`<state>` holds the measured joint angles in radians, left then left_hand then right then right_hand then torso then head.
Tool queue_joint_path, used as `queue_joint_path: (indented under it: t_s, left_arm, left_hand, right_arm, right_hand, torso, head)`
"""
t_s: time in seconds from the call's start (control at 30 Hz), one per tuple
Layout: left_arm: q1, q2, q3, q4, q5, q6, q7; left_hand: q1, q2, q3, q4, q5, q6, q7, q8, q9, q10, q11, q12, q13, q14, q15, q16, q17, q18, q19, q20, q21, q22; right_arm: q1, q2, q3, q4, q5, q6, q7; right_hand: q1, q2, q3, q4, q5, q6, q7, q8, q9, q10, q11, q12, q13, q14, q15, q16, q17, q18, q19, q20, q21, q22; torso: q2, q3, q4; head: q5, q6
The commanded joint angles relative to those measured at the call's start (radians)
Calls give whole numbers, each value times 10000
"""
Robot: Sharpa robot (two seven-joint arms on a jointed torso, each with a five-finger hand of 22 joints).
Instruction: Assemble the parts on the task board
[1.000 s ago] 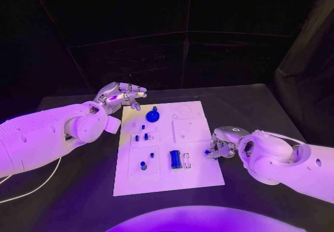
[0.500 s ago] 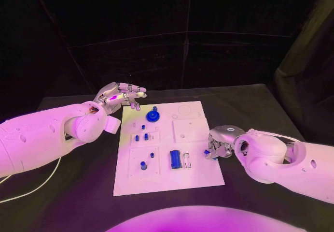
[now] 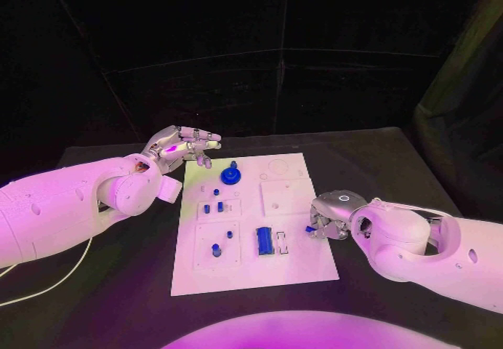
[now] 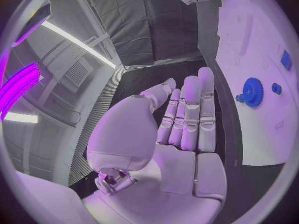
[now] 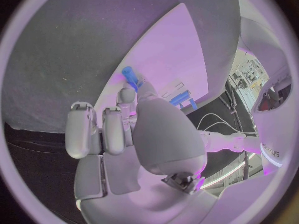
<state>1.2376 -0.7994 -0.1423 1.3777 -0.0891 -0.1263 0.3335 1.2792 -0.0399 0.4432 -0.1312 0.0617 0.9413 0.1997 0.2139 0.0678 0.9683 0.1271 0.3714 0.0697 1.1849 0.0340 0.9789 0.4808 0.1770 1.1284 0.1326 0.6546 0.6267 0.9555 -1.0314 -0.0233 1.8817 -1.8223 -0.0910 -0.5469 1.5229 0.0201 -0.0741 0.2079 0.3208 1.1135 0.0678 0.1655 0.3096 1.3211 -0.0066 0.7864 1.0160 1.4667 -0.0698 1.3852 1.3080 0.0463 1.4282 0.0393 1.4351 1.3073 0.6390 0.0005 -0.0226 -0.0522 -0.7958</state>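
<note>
The head camera looks forward and down at a slant onto the black table (image 3: 367,156), taking in the whole task board (image 3: 256,218) from some way off. The left wrist camera sits close behind the left hand (image 4: 177,134), facing along its fingers past the board's edge (image 4: 261,74). The right wrist camera sits just behind the right hand (image 5: 134,129), facing the board's edge (image 5: 181,55). All three share the board.

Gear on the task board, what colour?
Blue; the gear shows best in the left wrist view, also the head view.
</note>
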Motion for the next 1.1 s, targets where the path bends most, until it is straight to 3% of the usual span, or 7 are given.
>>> queue_joint_path:
  t_s: [0.03, 0.13, 0.17, 0.33, 0.5, 0.83, 1.1]
  left_arm:
    - [11, -1, 3, 15, 33, 134, -49]
    - [11, 6, 1, 10, 33, 132, -45]
    - [11, 8, -1, 9, 33, 129, -41]
    - [11, -1, -2, 27, 33, 137, -35]
    - [11, -14, -3, 41, 33, 128, -30]
    - [12, -40, -4, 80, 33, 120, -25]
    - [13, -46, -4, 94, 33, 134, -29]
  left_hand:
    - [-51, -64, 67, -16, 53, -55, 1, 48, 3, -51, -14, 65, -12, -99, 3, 35, -8, 62, -78, -7, -40, -9]
    - [-51, -64, 67, -16, 53, -55, 1, 48, 3, -51, -14, 65, -12, -99, 3, 35, -8, 62, -78, -7, -40, -9]
    - [-51, -64, 67, -16, 53, -55, 1, 48, 3, -51, -14, 65, -12, -99, 3, 35, -8, 62, -78, -7, -40, -9]
    - [-69, -50, 81, -5, 52, -54, 4, 64, 6, -54, -11, 79, -10, -105, 7, 39, -15, 60, -84, -4, -39, -11]
    - [-74, -43, 85, -1, 52, -51, 3, 70, 7, -52, -11, 84, -9, -106, 8, 40, -17, 60, -85, -3, -39, -12]
    - [-70, -42, 89, -4, 53, -51, 1, 72, 8, -52, -13, 86, -9, -106, 8, 41, -17, 60, -85, -3, -39, -12]
    - [-70, -42, 89, -4, 53, -51, 1, 72, 8, -52, -13, 86, -9, -106, 8, 41, -17, 60, -85, -3, -39, -12]
  right_arm:
    - [-68, -70, -62, 154, 1323, -788, -181]
    - [-66, -167, -60, 318, 2136, -1449, -182]
    - [-65, -218, -59, 408, 2527, -1795, -182]
    - [-63, -335, -56, 585, 3517, -2468, -121]
    - [-62, -370, -54, 673, 4347, -2847, 14]
    - [-62, -232, -55, 661, 5402, -2753, 210]
    - [-62, 178, -55, 430, 5674, -2364, 147]
  right_hand:
    - [-112, -127, 728, -301, 270, 54, 14, -26, 68, 203, -50, 95, 60, 618, -40, 70, 420, 14, 96, 4, 59, 832]
    - [-401, -387, 965, -78, 516, 77, 2, -77, 80, 239, -48, 173, 111, 623, -44, 105, 461, 10, 108, 12, 76, 857]
    - [-555, -587, 1186, 52, 520, 108, -20, -109, 95, 267, -58, 210, 132, 626, -65, 126, 486, 4, 122, 16, 94, 882]
    - [-816, -814, 1520, 275, 415, 167, -1, -154, 119, 236, -60, 1, -25, 591, -49, 15, 359, 7, 124, 5, 98, 892]
    - [-1012, -1014, 1787, 383, 773, 280, -32, -164, 157, 352, -75, 92, 17, 619, -64, 106, 468, -17, 198, -8, 171, 992]
    - [-1452, -1158, 1910, 539, 1318, 479, -95, -143, 239, 580, -122, 372, 190, 656, -98, 246, 631, -35, 253, -37, 228, 1072]
    - [-1551, -1138, 1917, 578, 1374, 534, -116, -131, 259, 650, -137, 483, 268, 667, -110, 290, 683, -44, 278, -47, 253, 1107]
  torso:
    - [-1, -5, 14]
    - [-2, -7, 16]
    - [5, -7, 15]
    - [12, -6, 3]
    - [15, -8, -11]
    - [12, -13, 15]
    - [12, -11, 7]
  head:
    - [11, 8]
    - [27, 8]
    - [35, 14]
    - [53, -3]
    - [67, -19]
    - [80, -64]
    - [109, -88]
